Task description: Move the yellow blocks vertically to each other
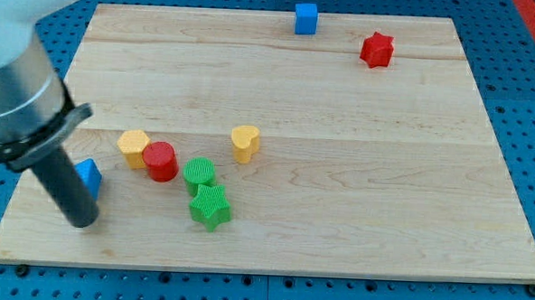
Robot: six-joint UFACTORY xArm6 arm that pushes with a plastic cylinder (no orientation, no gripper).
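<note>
We see a pale wooden desk (356,190) carrying eight small blocks. Near the view's top sit a blue cube (306,18) and a red star (377,50), well apart from the rest. Lower left, a yellow hexagon (133,148) touches a red cylinder (160,161); a green cylinder (199,174) touches a green star (211,207). A yellow heart (245,143) stands near them. A blue block (89,176) sits at the left edge.

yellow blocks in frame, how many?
2: a yellow hexagonal block at the view's left, touching the red cylinder block; a yellow heart-shaped block near centre. None appears hidden.
</note>
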